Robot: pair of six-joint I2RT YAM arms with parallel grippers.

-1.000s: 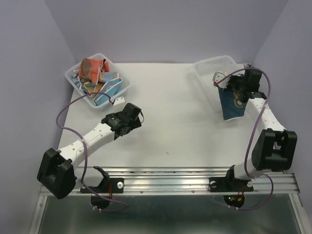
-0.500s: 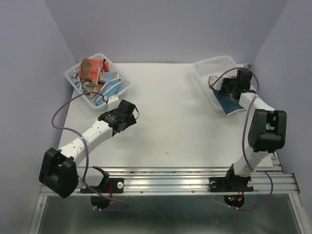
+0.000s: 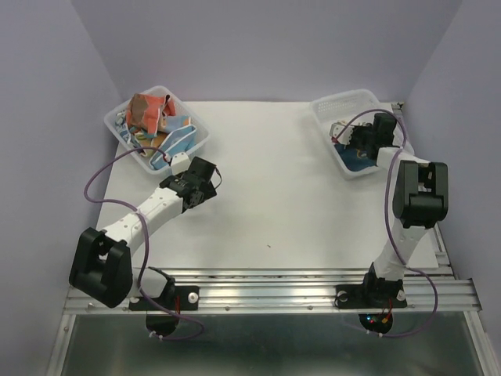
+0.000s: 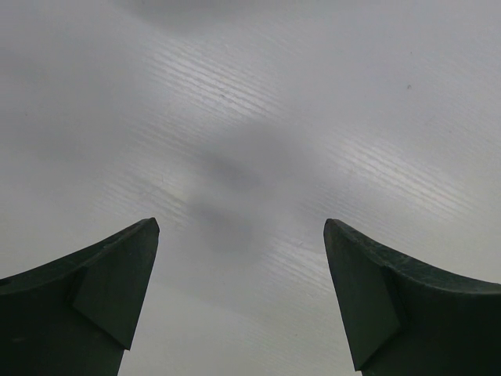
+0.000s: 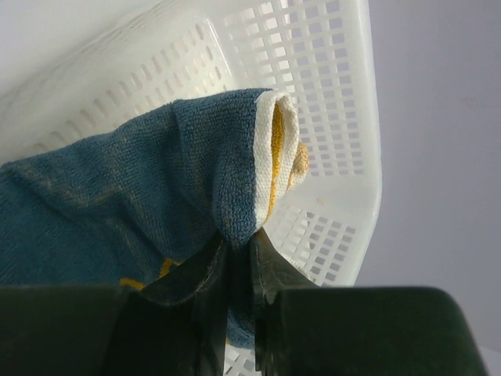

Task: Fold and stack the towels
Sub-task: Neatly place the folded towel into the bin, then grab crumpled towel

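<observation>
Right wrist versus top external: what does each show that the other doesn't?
Only the right wrist: the right gripper shut on a fold of the blue towel, just below its white hem, with yellow showing inside the fold.
Only the top external: the left gripper over the table, beside the left basket, which holds a heap of crumpled towels.
Both: the blue towel lying in the right basket, with the right gripper on it.
</observation>
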